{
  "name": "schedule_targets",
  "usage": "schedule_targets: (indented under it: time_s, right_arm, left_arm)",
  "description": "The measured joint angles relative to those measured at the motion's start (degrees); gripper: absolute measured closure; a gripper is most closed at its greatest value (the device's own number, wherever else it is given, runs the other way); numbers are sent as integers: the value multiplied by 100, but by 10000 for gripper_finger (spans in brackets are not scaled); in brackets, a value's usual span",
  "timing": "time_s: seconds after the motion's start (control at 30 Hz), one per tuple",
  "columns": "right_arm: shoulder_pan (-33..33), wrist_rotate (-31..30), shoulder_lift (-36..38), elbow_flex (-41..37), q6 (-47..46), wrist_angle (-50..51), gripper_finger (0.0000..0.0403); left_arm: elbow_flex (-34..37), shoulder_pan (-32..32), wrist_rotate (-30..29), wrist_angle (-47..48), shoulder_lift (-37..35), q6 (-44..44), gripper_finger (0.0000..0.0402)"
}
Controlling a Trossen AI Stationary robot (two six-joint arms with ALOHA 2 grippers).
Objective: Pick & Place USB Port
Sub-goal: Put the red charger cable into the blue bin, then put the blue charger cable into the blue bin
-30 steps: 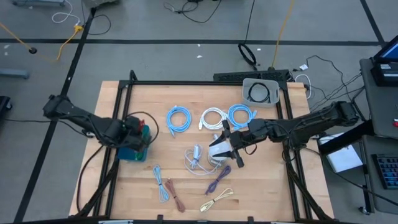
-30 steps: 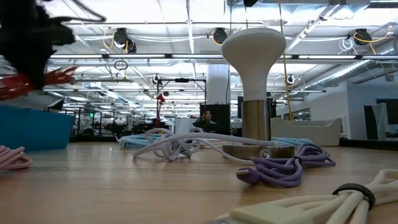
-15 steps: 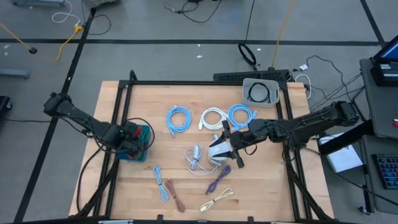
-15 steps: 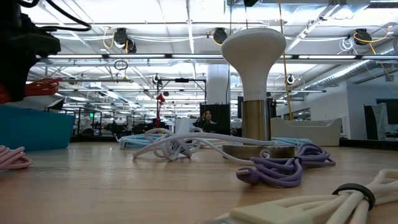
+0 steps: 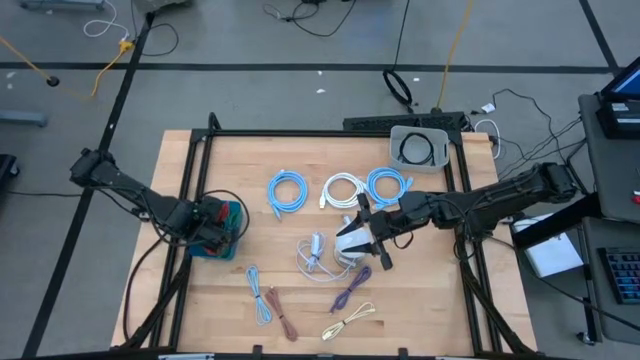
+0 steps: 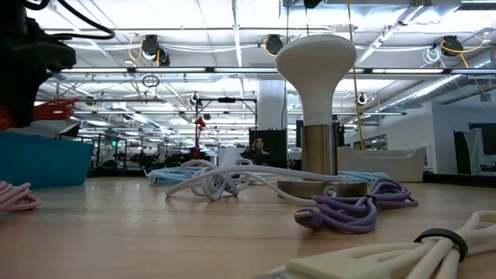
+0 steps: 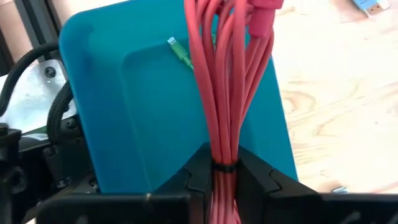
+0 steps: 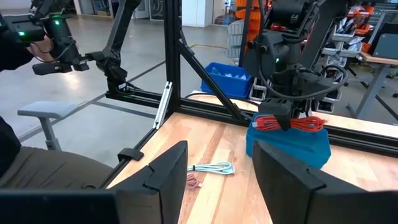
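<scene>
L tool (image 7: 224, 177) sat clamped on red cable bundle (image 7: 227, 81), directly over teal bin (image 7: 130, 106), cable held level above its rim; R tool (image 8: 217, 180) stood apart, idle mid-table.

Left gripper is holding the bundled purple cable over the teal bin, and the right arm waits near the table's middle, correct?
Not quite: the cable in the left gripper is red, not purple, as the left wrist view shows. It does hang over the teal bin, and the right gripper does wait near the table's middle.
</scene>
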State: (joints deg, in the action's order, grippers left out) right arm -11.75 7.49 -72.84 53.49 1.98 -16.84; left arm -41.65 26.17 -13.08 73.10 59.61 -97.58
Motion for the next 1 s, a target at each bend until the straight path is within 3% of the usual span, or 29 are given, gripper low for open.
schedule_targets:
  time_s: [0.33, 0.77, 0.87, 1.0]
  right_arm:
    - [0, 0, 0, 0, 0, 2, 234]
    - [0, 0, 0, 0, 0, 2, 236]
    - [0, 2, 0, 0, 5, 2, 236]
    - [0, 0, 0, 0, 2, 2, 237]
  left_arm:
    - [0, 59, -7, 0, 0, 18, 335]
    - [1, 59, -75, -3, 0, 165, 193]
    - [-63, 59, -414, 46, 0, 493, 181]
    - [-420, -54, -1299, 129, -7, 1030, 179]
